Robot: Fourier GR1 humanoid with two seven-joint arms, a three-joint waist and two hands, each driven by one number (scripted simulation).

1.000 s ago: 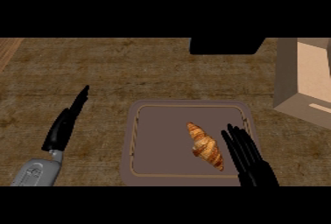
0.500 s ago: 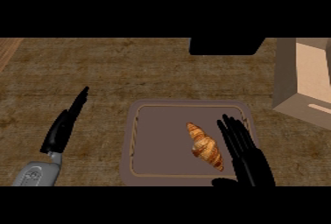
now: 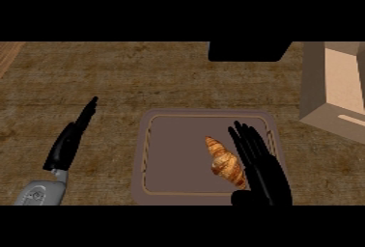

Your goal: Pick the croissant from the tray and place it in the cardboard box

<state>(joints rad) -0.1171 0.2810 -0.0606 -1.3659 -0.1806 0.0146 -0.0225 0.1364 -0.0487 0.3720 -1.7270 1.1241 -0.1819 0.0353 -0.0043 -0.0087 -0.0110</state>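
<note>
A golden-brown croissant point(image 3: 223, 161) lies lengthwise on the right half of a brown tray point(image 3: 171, 159) near the counter's front edge. My right hand point(image 3: 260, 169) is open over the tray's right side, its straight fingers pointing away from me right beside the croissant and covering its lower right end; the thumb shows below the pastry. The cardboard box point(image 3: 333, 87) stands at the far right, its open side facing up. My left hand point(image 3: 71, 137) rests open on the counter left of the tray, fingers up.
A dark block point(image 3: 249, 50) sits at the counter's far edge, above the tray and left of the box. Brown wood-grain counter stretches between the tray and the box.
My right hand has slid left and a little forward over the tray, closing in on the croissant, and its thumb has come into view. The left hand has stayed put.
</note>
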